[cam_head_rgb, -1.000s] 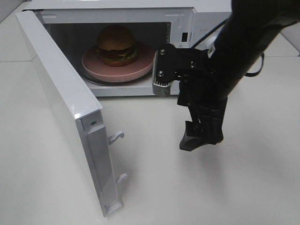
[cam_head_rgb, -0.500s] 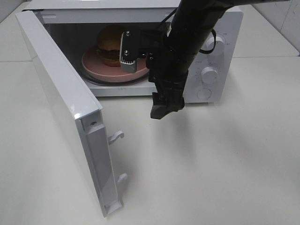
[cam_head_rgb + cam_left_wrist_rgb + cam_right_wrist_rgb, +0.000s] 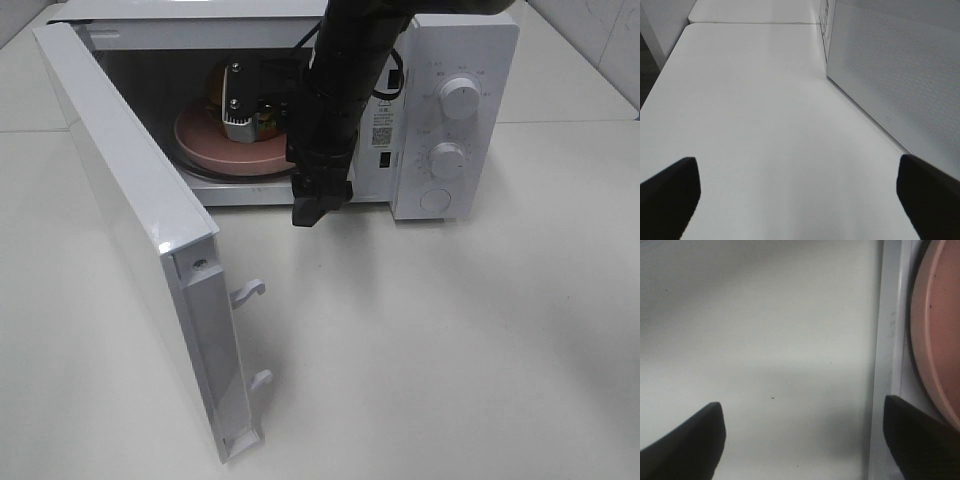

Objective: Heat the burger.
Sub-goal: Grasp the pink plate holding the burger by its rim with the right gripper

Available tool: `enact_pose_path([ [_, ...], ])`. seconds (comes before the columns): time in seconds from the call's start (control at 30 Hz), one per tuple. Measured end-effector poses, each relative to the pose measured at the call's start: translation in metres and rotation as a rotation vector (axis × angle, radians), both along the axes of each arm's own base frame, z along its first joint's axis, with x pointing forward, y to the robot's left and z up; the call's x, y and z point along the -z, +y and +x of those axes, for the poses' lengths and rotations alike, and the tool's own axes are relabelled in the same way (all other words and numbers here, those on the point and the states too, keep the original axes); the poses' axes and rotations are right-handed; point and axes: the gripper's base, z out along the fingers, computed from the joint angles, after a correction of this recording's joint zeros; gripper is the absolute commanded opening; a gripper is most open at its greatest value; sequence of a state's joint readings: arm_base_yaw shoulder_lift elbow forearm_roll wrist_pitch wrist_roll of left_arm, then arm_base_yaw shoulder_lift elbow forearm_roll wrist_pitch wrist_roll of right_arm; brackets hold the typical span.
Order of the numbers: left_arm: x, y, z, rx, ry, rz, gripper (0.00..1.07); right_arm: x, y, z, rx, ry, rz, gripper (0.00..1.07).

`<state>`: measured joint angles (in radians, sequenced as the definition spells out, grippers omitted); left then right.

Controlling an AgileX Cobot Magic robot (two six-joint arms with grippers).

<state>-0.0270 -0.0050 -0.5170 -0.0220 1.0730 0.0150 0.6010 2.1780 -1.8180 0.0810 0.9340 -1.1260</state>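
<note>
Burger [image 3: 214, 88]: on plate [image 3: 200, 145] inside open microwave [image 3: 455, 150], partly hidden by arm.
Right gripper [image 3: 308, 212]: wide, empty, pointing down just before microwave's front edge.
Left gripper [image 3: 800, 200]: wide, empty, above table [image 3: 765, 100].

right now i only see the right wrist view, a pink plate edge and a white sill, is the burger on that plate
Observer: yes, the burger sits on the pink plate inside the microwave, half hidden behind the right arm.
Operator: is the door open
Observer: the door stands wide open, swung out toward the left of the exterior high view.
Operator: and the left gripper
Observer: the left gripper faces the door's outer side, jaws open, nothing between them.
</note>
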Motion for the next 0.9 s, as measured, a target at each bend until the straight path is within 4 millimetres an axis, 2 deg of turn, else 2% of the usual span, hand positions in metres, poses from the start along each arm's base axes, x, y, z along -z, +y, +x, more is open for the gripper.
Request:
enact_pose_path([
  [0.4,0.000,0.000,0.000,0.000,0.000,0.000,1.01,0.015,0.018,0.027,-0.004,-0.010,-0.004,0.78],
  [0.63,0.000,0.000,0.000,0.000,0.000,0.000,1.01,0.014,0.023,0.035,0.051,-0.025,0.021,0.77],
  [0.9,0.000,0.000,0.000,0.000,0.000,0.000,1.01,0.023,0.030,0.040,0.061,-0.028,0.029,0.77],
])
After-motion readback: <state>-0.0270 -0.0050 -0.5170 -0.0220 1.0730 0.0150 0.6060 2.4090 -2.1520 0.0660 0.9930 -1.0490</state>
